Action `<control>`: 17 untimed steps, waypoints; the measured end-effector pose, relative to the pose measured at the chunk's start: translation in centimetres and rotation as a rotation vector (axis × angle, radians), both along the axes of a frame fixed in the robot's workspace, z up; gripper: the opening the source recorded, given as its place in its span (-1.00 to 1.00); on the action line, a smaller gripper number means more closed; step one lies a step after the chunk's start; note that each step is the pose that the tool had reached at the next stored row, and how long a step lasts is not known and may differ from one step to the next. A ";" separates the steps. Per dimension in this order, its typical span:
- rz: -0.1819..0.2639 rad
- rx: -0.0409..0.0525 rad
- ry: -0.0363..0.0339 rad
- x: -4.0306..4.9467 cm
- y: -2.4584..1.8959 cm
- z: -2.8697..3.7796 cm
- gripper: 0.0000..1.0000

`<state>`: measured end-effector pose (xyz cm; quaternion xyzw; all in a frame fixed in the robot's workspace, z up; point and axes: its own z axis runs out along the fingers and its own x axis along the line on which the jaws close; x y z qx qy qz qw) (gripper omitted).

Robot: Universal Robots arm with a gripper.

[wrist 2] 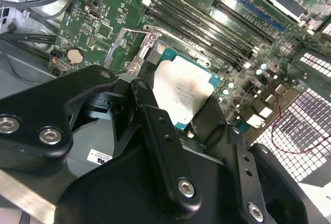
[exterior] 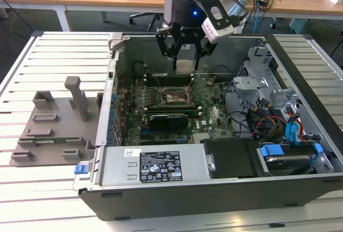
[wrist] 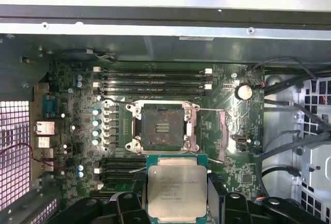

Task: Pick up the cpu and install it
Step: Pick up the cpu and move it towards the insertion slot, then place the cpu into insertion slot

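1. Fingers (wrist: 128, 208) of the gripper (exterior: 184, 61) are closed on opposite edges of the cpu (wrist: 177, 188), holding it flat.
2. The cpu is a thin square chip with a silver-grey metal top plate bearing faint print. It sits on a green board that shows as a narrow rim.
3. It hangs clear of the motherboard (wrist: 227, 79) inside the open case (exterior: 161, 165), near the socket (wrist: 161, 127).
4. The socket is uncovered, a dark square in a metal frame.
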<state>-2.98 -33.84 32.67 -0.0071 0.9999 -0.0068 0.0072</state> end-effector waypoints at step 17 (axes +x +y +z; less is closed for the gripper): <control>-0.045 -0.0002 0.0000 -0.01 0.01 -0.03 0.09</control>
